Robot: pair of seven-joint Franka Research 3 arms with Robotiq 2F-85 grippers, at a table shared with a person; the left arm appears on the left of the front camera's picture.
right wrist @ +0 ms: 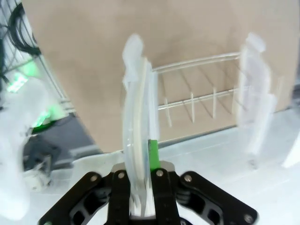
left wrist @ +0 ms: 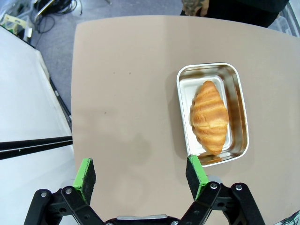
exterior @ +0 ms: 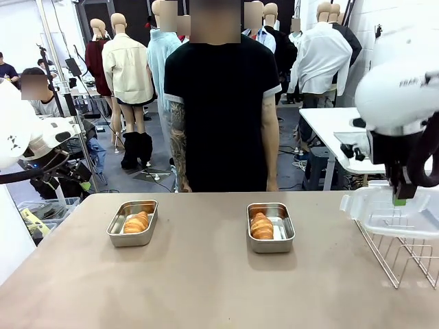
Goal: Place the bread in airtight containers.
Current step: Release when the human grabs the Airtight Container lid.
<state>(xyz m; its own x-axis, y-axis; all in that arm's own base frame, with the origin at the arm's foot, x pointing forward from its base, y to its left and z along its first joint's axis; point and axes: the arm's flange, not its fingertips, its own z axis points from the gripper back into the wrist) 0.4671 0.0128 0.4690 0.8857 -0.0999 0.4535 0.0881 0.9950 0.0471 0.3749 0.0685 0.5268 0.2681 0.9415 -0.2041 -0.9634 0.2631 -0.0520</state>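
**At the right edge of the front view, a lid hangs clamped over the rack while both tins sit filled**

Across the lower part of the front view runs the tan table. A person stands behind its far edge at upper centre with arms down, taking no part.

From the upper right the right arm reaches down. Its right gripper is pinched together on the rim of a clear plastic lid. The lid hangs just above the wire rack at lower right, which probably keeps lids stored on edge. The right wrist view shows the same grip: the lid stands edge-on between the jaws, with a green pad flat against it. An edge grip like this leaves the lid's face free to be lowered onto a tin.

At centre left sits the left-hand tin, and at centre right the right-hand tin. Both are uncovered and well apart. Each holds its bread: one croissant and the other croissant, lying lengthwise inside the walls. The placing looks done, and sealing is what remains.

At the bottom of the left wrist view the left gripper hovers with jaws spread wide and empty, beside the tin and its croissant.
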